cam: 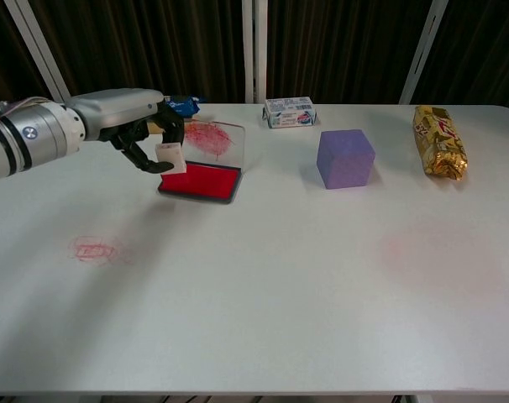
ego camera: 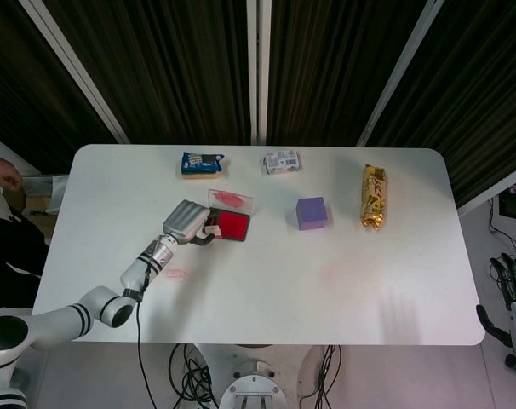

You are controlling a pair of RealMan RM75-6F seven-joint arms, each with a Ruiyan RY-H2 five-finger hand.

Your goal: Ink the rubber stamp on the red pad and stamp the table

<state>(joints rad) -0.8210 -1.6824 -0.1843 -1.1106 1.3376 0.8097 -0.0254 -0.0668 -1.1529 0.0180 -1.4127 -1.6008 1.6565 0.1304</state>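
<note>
Chest view first, taking the red pad as my landmark; nearest me, well to the near-left of it, a red stamped mark sits on the table, so I judge one print is made. My left hand pinches the rubber stamp between thumb and fingers, holding it at the pad's left edge; I cannot tell whether it touches the ink. I read this as inking for a further print; pressing on the table would remain. Right of the pad stands a purple cube; a faint pink smear lies near-right. Beyond the pad lie a blue sponge pack and a small white box. My right hand hangs off the table's right edge, fingers loosely apart, holding nothing.
</note>
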